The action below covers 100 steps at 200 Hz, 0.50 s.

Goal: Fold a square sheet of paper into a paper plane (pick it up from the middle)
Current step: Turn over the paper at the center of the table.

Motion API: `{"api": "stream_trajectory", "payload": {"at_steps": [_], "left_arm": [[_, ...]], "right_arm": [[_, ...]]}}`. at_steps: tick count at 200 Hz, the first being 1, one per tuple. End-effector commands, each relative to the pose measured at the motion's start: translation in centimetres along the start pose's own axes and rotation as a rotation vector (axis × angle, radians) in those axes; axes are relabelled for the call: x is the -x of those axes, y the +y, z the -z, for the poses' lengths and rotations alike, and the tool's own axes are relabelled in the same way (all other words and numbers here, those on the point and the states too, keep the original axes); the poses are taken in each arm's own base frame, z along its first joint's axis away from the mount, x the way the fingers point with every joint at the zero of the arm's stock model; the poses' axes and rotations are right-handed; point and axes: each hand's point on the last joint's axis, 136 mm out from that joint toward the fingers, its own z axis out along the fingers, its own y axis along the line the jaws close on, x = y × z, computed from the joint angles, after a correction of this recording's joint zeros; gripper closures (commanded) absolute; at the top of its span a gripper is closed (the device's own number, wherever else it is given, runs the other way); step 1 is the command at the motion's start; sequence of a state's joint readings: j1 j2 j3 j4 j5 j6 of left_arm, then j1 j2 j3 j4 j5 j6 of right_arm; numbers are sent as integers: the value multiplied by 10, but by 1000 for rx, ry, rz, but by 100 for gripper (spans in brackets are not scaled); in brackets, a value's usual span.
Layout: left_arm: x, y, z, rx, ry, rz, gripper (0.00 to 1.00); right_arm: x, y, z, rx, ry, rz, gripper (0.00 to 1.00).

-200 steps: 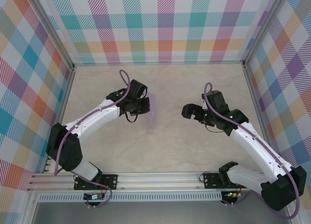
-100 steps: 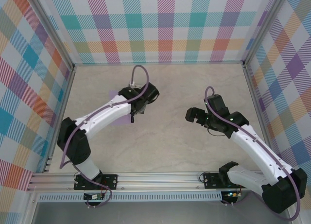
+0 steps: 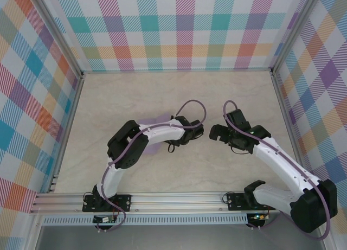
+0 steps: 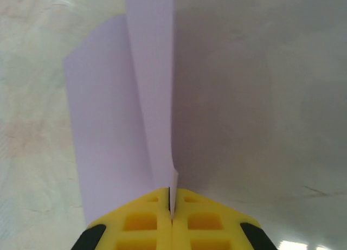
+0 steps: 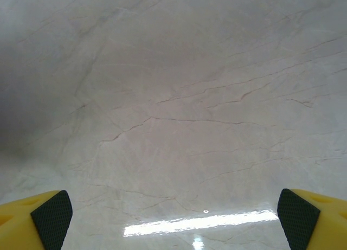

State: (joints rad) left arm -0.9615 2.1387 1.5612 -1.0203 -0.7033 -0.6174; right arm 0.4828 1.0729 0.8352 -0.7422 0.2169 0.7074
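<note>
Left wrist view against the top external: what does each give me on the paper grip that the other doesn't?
Left wrist: the left hand pinched shut on a crease of the lavender sheet, with a flap spreading away to the left. Top external: the left arm lying across the sheet and hiding most of it, and the open right hand close by, holding nothing. Shared: lavender paper over the pale marble table.

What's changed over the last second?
The left tool, shut on the square sheet of paper, swept left, then swung right, ending close to the right tool and carrying the sheet along. Nothing was picked up or released. The right tool stayed open and moved down and a little sideways.
</note>
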Motion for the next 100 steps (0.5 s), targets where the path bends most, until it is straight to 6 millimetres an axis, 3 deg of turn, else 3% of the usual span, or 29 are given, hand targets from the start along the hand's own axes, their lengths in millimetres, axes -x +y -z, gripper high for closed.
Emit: {"api": "stream_trajectory", "payload": {"at_steps": [1, 22, 60, 100], "left_arm": [[0, -32, 8, -87, 12, 30, 96], [-4, -52, 9, -138, 31, 22, 95], [-5, -68, 14, -220, 53, 31, 91], [-5, -86, 32, -403, 87, 61, 76]], "right_arm": [[2, -24, -1, -110, -39, -65, 0], [6, -30, 1, -137, -66, -90, 0], [8, -31, 0, -149, -77, -95, 0], [5, -18, -7, -96, -37, -102, 1]]}}
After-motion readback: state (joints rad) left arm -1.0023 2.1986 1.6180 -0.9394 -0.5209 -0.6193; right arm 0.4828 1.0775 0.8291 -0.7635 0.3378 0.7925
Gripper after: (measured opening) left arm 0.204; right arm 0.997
